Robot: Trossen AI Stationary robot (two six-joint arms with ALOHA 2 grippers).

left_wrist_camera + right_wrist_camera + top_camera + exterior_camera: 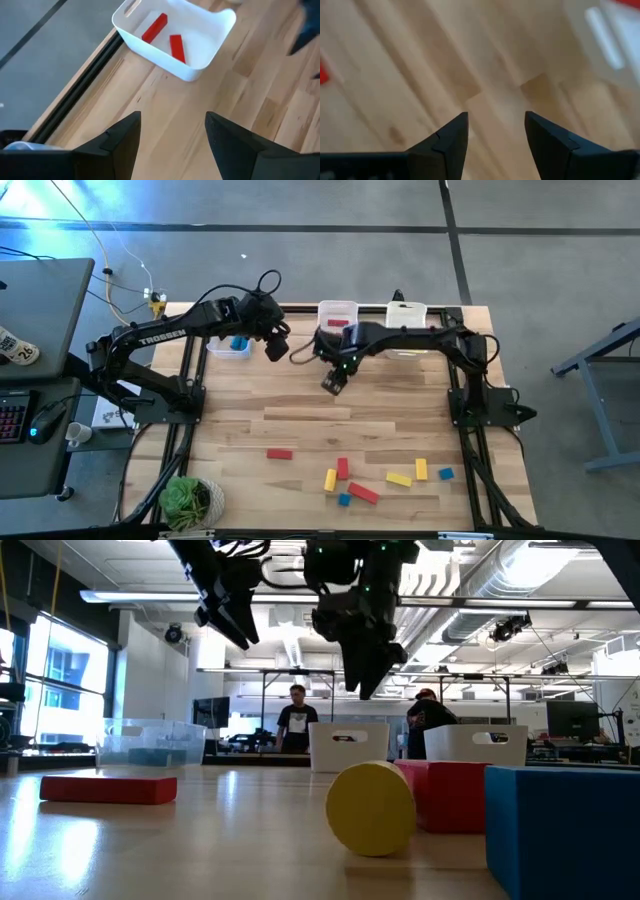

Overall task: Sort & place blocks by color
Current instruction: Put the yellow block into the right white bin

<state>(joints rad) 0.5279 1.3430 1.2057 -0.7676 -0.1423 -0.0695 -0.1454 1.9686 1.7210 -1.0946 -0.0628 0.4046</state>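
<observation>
Both jaws stood released and empty above the bench's (300,430) far half, the left gripper (277,348) beside the bins (337,311), the right gripper (333,383) angled toward the unsorted blocks (363,477) at the near edge, likely its next pick.

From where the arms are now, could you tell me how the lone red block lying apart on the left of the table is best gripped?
The red block is a short bar lying flat, clear of the others. I'd come straight down and pinch across its narrow width at mid-length. The open right gripper looks nearest.
</observation>
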